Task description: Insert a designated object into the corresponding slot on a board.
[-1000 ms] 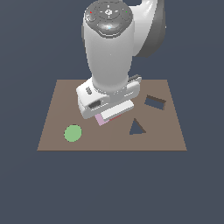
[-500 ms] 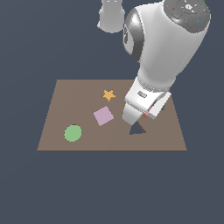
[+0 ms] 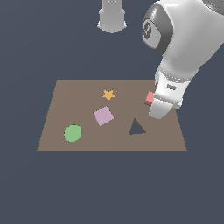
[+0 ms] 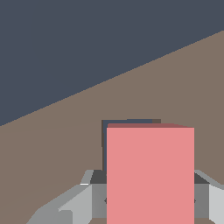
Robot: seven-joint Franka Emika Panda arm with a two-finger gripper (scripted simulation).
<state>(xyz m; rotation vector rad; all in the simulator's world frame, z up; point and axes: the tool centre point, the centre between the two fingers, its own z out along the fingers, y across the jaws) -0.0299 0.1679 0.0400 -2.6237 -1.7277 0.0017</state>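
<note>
Now arm leans over board [image 3: 65, 105], tool [image 4: 148, 205] clamping red block [image 4: 150, 175] above slot [image 4: 120, 124].

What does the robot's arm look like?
The arm is big, round and shiny white, with a dark grey ring and a small mark at one joint. It ends in a boxy white hand. In the wrist view the gripper has plain grey fingers. No cables show.

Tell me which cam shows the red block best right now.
Wrist view: the red block fills the lower frame between the gripper's fingers, with the dark slot edge just past it. The exterior view shows only a sliver of the red block beside the arm, over the board.
</note>
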